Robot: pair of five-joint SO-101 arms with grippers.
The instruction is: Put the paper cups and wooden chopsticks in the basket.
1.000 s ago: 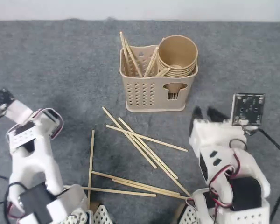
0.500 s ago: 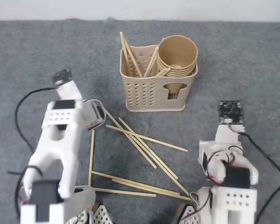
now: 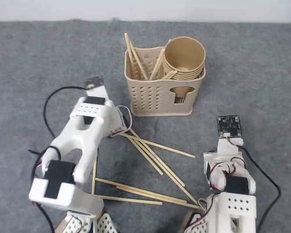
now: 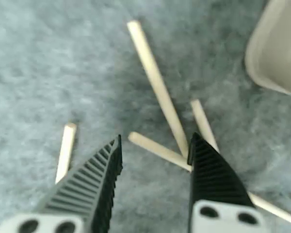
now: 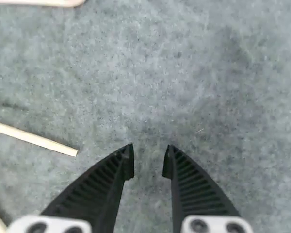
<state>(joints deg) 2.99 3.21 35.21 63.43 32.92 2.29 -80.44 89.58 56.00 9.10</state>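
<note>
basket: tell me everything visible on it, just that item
The basket is a beige, plastic-looking box, roughly rectangular, standing upright on the grey carpet at the far middle of the table. Its front wall has rows of small slots and a keyhole-shaped cutout. A nested stack of paper cups stands in the part on the right arm's side. Several chopsticks lean in the other part, their ends above the rim.

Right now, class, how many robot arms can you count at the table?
2. The left arm is stretched over the loose chopsticks beside the basket; the right arm is folded back at their other side.
</note>
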